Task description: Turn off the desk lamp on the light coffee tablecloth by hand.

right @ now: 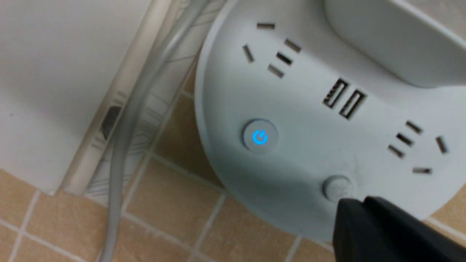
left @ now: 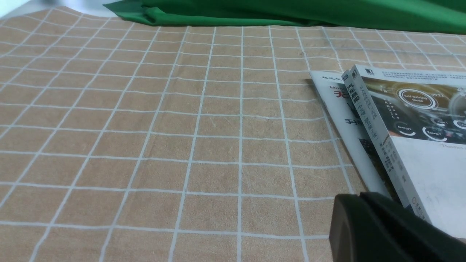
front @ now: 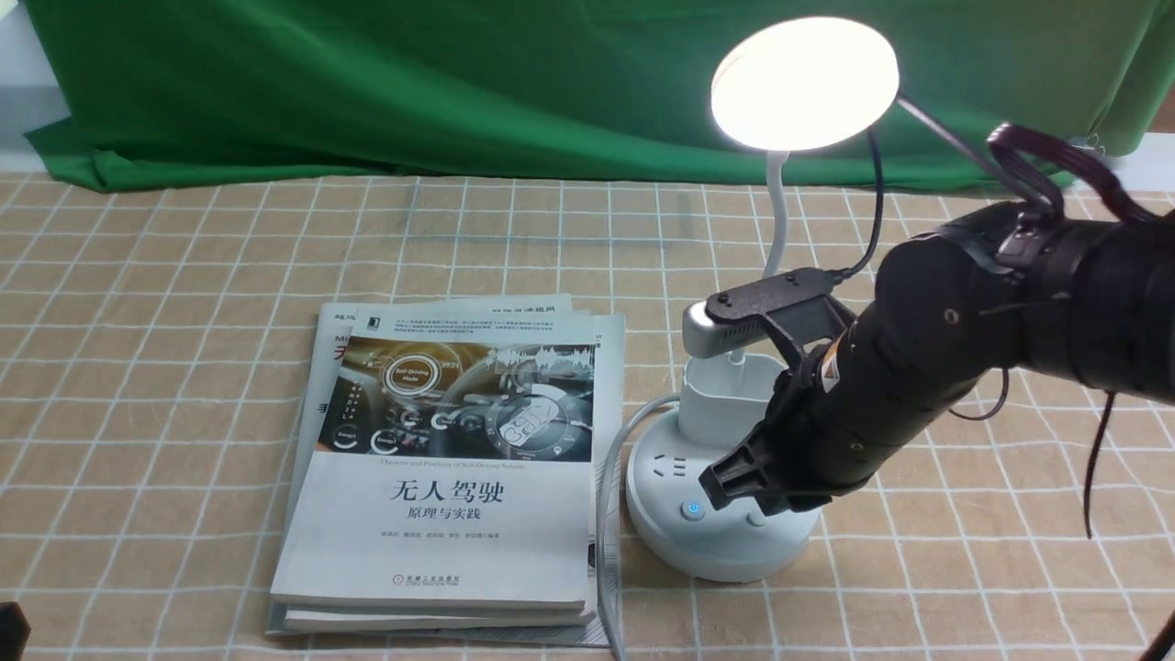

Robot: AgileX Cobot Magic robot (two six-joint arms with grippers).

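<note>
Desk lamp (front: 725, 459), lit, standing on the light coffee tablecloth (front: 184, 275) at about 4 o'clock from the cloth's centre, seen from the robot's side. The flat round head (front: 804, 83) glows bright white at the top and is carried on a thin bent white neck (front: 777, 211), which rises from a small white cup holder (front: 721, 395). Below this sits the round white base (front: 679, 542), whose upper face bears sockets, two USB slots and two buttons. The power button (right: 259, 137) shows a blue symbol. A smaller plain button (right: 336, 187) lies at its 3 o'clock in the front view. A pale cable (front: 606, 514) runs down between the base and a stack of books (front: 450, 477), which lies at 9 o'clock of the lamp, just beside it. A green backdrop (front: 367, 83) closes the scene at 12 o'clock. The right arm (front: 964, 340) enters from 3 o'clock, bulky and black with trailing cables, and slopes down toward 8 o'clock over the base. The right gripper (front: 734, 482) hangs low above the front of the base, its fingers drawn together with no gap showing. In the wrist view its dark tip (right: 364, 222) sits just beside the plain button; whether it touches cannot be told. The left gripper (left: 367, 225) rests low over bare cloth near the books, at about 8 o'clock of the scene. Only a dark corner of it shows, so its opening cannot be told.
</note>
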